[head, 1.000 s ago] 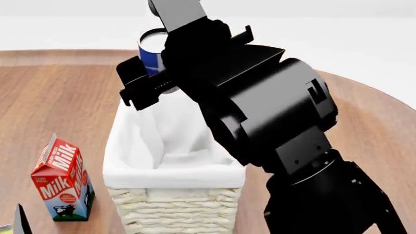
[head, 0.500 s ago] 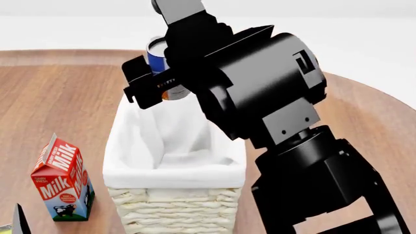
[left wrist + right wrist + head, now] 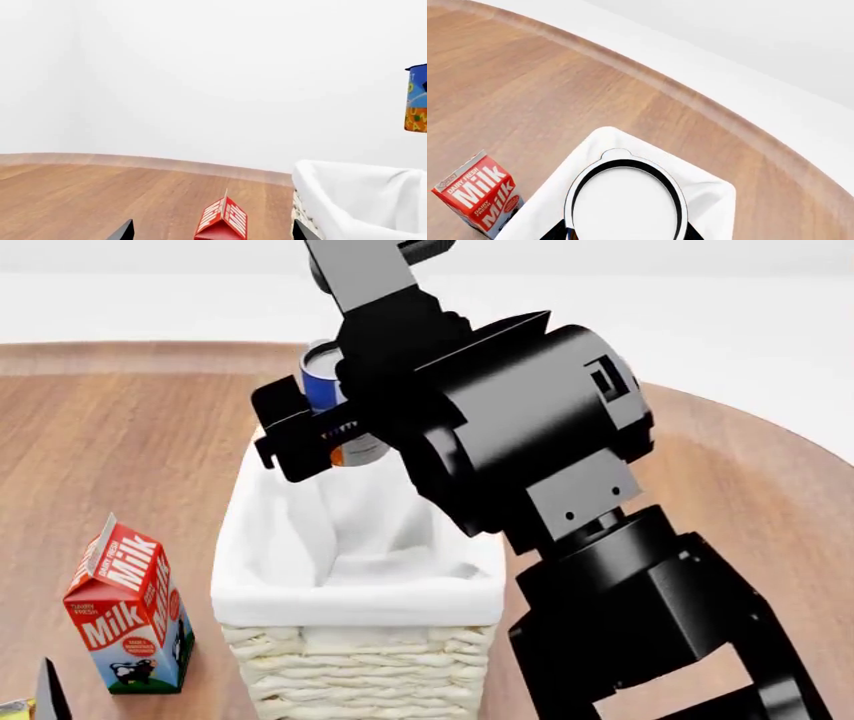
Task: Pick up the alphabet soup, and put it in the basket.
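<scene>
The alphabet soup (image 3: 322,372) is a blue-labelled can with an orange base, and my right gripper (image 3: 334,408) is shut on it. It hangs in the air over the far end of the basket (image 3: 360,655), a cream wicker box with a white cloth liner (image 3: 350,570). The right wrist view looks down on the can's white lid (image 3: 626,202), with the liner (image 3: 710,200) beneath it and dark fingers (image 3: 558,233) at either side. My left gripper (image 3: 212,233) is open and empty, low at the near left. Its view shows the alphabet soup (image 3: 416,100) above the basket (image 3: 360,202).
A red milk carton (image 3: 127,612) stands on the round wooden table (image 3: 120,460) just left of the basket, also visible as the carton (image 3: 223,221) and the carton (image 3: 480,192). My bulky right arm (image 3: 561,500) hides the table to the basket's right.
My right arm has lowered the can and brought it a little closer over the basket's far end. The left arm, basket and milk carton have stayed put.
</scene>
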Available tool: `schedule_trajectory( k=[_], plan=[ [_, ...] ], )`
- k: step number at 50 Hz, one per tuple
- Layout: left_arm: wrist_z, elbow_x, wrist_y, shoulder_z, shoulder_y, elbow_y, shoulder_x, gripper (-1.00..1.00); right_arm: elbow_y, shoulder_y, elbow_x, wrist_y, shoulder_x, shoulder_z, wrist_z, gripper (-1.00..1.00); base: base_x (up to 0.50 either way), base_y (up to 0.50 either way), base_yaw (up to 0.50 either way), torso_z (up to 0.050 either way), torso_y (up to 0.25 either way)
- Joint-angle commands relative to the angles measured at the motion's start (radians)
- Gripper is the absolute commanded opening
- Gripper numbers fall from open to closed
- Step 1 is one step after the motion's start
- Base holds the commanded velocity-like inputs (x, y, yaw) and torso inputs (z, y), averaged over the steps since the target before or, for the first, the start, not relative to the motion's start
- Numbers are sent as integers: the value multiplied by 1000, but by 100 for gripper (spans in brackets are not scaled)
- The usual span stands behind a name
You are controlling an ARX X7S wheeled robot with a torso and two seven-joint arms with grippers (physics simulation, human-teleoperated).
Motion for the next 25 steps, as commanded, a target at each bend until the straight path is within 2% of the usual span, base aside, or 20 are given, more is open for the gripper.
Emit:
schedule_trajectory(
  k=[1, 25],
  plan=[
    [-8, 15, -12, 7, -7, -3, 0, 100, 22, 2, -16, -26, -3, -15, -19, -100, 0, 0, 0, 0, 0],
    [-17, 34, -3, 11, -1, 3, -6, 100, 141, -12, -21, -131, -32, -80, -56, -100, 0, 0, 0, 0, 1]
  ],
)
